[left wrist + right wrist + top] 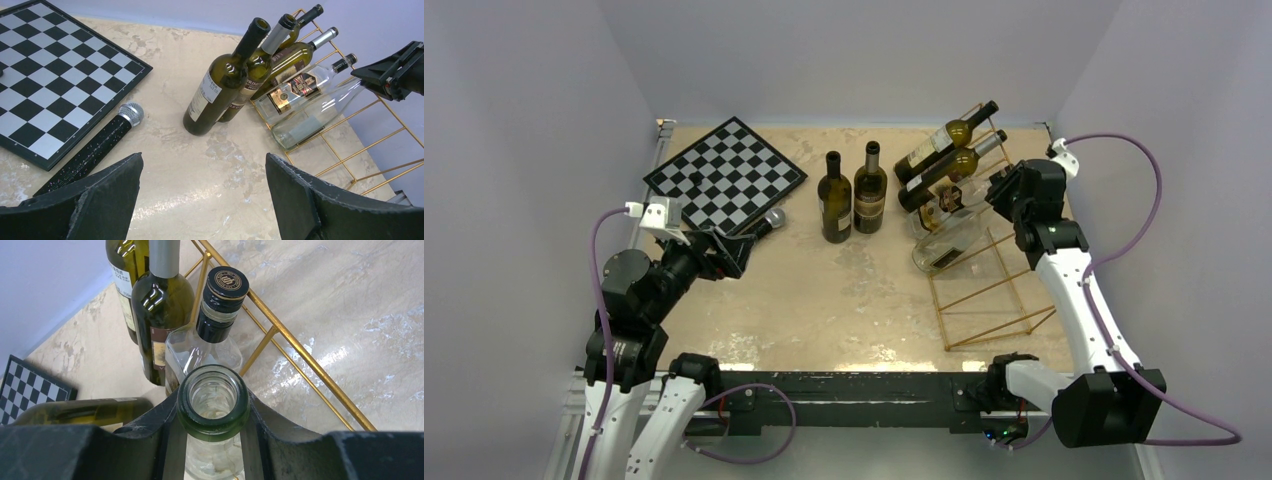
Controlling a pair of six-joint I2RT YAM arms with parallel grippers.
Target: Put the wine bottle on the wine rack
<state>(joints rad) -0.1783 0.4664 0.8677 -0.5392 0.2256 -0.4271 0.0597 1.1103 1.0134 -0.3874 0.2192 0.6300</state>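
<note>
The gold wine rack (994, 300) stands at the right of the table. Two dark green bottles (948, 152) and a clear black-capped bottle (942, 206) lie in its far slots. A clear empty wine bottle (949, 245) lies slanted in the slot after them, base towards the table. My right gripper (996, 192) is shut on its neck just below the green-tinted mouth (214, 400), a finger (150, 432) pressed on each side. My left gripper (205, 165) is open and empty, high over the bare table at the left (742, 245).
Two dark bottles (834, 200) (870, 190) stand upright mid-table, left of the rack. A black-and-white chessboard (724, 175) lies at the back left, with a black microphone (769, 222) at its near corner beside my left gripper. The rack's near slots (999, 315) hold nothing.
</note>
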